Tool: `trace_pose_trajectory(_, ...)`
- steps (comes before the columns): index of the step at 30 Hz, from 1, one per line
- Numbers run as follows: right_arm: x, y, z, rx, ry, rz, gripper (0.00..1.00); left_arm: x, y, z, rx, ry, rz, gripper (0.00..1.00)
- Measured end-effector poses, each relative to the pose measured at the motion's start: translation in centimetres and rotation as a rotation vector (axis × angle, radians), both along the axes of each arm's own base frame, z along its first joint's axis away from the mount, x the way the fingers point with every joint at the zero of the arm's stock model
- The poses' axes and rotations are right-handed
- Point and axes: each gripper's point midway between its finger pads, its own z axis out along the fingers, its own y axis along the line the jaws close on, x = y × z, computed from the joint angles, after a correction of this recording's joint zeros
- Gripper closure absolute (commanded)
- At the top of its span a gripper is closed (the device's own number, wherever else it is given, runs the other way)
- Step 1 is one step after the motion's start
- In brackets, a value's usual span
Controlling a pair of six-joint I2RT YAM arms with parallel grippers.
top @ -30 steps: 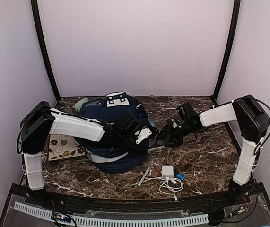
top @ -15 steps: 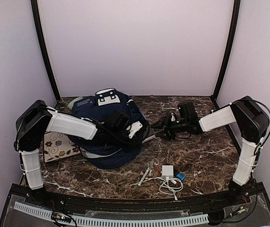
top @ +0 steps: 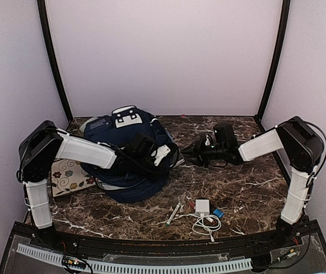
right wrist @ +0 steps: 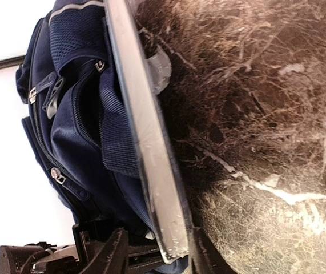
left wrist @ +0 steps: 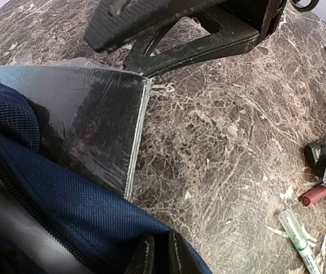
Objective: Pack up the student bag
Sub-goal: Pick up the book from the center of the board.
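Straddling the thin edge of a flat, plastic-wrapped book [right wrist: 151, 165], the right gripper [right wrist: 154, 254] sits at the bottom of its wrist view with its fingers apart. One finger lies close against the book and a gap shows beside the other, so no firm clamp is visible. The left gripper [left wrist: 158, 258], at the bottom edge of its own view, has its fingers together on the navy rim of the student bag [top: 129, 191]. The bag lies left of centre on the marble table [top: 248, 188] in the overhead view, and the book pokes out at its right side.

The main risk, I judge, is a slip. The wrap looks glossy and the hold is on a narrow edge, so the book could pivot or slide out when pushed. A push could also shove the soft bag along the table instead of driving the book in, or the book's corner could catch on the zip. If the left fingers lose the fabric, the opening would likely sag shut. The two grippers are near each other, so they could collide.

How far the book reaches into the bag is hidden by fabric and the left arm. The bag's inside is too dark to read.

Low in the overhead frame, a white charger [top: 202, 205] and a pen [top: 174, 214] lie apart from the bag. A floral piece [top: 71, 174] at the left is partly covered by the arm, and I cannot tell what it is.
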Motion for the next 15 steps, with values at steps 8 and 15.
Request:
trace_pose_trajectory(8, 0.08, 0.58, 0.49, 0.016, -0.023, -0.015, 0.70, 0.26, 0.17, -0.03, 0.000, -0.005, 0.011, 0.96)
trace_pose_trajectory(15, 0.23, 0.91, 0.63, 0.005, -0.055, -0.026, 0.69, 0.47, 0.32, -0.02, 0.004, -0.010, 0.020, 0.78)
